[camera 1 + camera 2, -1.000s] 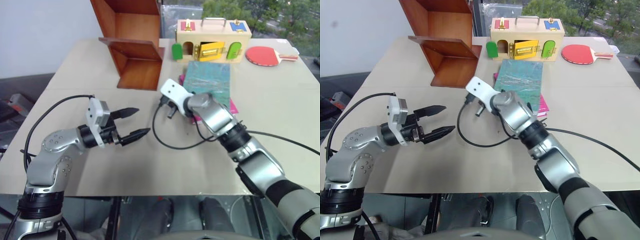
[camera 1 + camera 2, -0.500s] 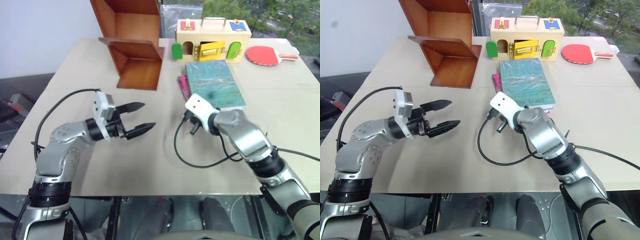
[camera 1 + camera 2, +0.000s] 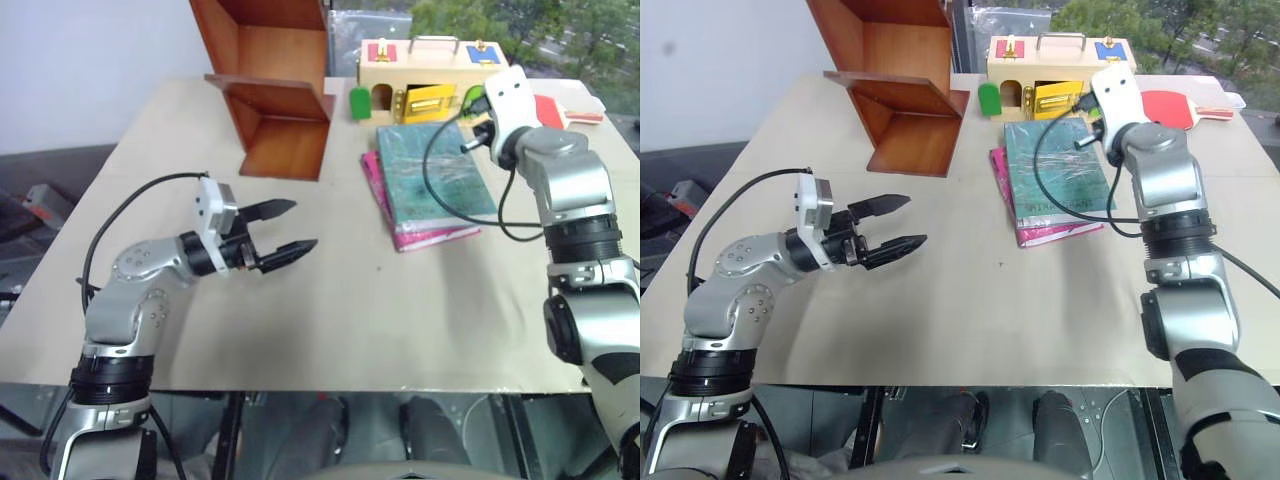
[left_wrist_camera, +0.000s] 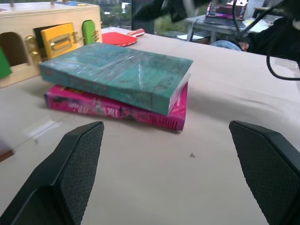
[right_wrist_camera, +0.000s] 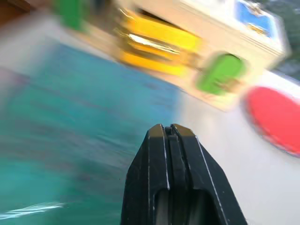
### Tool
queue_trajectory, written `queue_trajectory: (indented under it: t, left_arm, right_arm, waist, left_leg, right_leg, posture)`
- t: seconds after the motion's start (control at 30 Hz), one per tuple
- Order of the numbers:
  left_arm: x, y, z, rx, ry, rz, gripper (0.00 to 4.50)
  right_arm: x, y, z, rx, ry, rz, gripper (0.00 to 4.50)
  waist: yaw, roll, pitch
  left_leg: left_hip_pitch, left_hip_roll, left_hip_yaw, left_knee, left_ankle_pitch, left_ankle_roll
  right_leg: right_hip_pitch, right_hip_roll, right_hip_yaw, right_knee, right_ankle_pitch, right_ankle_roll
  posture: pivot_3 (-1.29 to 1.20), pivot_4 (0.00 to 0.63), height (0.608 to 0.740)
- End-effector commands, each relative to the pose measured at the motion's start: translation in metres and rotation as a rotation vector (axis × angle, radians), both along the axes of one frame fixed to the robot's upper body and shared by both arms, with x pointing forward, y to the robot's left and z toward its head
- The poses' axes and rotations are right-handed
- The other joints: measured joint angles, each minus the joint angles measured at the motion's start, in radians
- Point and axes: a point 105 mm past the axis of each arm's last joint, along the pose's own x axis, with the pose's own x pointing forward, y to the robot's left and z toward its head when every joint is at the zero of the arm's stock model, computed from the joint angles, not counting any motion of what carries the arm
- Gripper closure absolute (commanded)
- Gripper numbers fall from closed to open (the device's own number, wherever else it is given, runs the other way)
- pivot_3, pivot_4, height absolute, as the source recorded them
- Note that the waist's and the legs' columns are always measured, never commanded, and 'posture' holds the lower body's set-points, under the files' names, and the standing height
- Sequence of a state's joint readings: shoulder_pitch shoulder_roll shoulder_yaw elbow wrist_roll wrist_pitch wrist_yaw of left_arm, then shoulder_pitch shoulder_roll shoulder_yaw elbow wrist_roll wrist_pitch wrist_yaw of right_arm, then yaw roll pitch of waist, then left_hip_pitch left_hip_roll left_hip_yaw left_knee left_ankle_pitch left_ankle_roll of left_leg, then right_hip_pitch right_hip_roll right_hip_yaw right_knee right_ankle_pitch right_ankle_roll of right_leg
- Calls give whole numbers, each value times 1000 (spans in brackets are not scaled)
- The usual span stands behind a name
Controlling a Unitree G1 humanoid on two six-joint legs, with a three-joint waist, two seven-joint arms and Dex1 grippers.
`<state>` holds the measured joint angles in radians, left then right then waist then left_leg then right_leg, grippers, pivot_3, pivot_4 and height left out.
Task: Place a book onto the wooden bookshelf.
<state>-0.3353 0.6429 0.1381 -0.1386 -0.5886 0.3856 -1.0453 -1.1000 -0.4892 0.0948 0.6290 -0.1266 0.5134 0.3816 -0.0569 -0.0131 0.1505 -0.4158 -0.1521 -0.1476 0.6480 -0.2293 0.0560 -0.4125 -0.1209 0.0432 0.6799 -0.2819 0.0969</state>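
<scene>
Book [image 3: 432,172] lies beneath clamped-shut empty right pincer [image 5: 168,132], beyond wide-spread left pincer [image 3: 290,228].

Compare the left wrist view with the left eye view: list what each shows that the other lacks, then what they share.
Left wrist view alone: the teal book's white page edges from the side and the pink book's lettered spine beneath it.

Left eye view alone: all but a corner of the wooden bookshelf at the table's far left, and the right gripper's arm raised over the books' far end.

Both: the two stacked books, the pale box with coloured doors, the red paddle, and the open left gripper.
</scene>
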Motion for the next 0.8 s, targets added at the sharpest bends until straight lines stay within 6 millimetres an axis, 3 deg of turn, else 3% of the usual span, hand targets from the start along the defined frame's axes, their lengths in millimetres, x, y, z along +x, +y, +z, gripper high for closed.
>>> queue_trajectory:
  t: [0.03, 0.13, 0.27, 0.8]
  left_arm:
    - [-6, -2, 10, -4, -51, 2, 0]
    - [-9, -1, 9, -6, -52, 16, 0]
    - [-14, 1, 8, -10, -53, 39, 0]
    - [-17, 4, 4, -13, -50, 68, 0]
  right_arm:
    - [14, -8, -9, -156, -37, 46, 4430]
    - [16, -12, -32, -165, 29, 75, 4430]
    - [14, -9, -45, -138, 61, 123, 4430]
    - [4, 38, -55, -122, 17, 405, 4430]
  waist:
    - [-17, 0, 0]
    - [-32, 0, 0]
    - [-41, 1, 0]
    - [-39, 1, 0]
  left_leg:
    - [0, 1, 0, 0, 0, 0]
    - [0, 1, 0, 0, 0, 0]
    - [0, 1, 0, 0, 0, 0]
    - [1, 5, 1, 2, 0, 0]
  right_leg:
    - [0, 1, 0, 0, 0, 0]
    - [0, 2, 1, -2, 0, 0]
    - [0, 4, 2, -1, 0, 0]
    - [0, 10, 3, 0, 0, 0]
  posture:
    - [0, 150, 740]
    - [0, 150, 740]
    - [0, 150, 740]
    - [0, 150, 740]
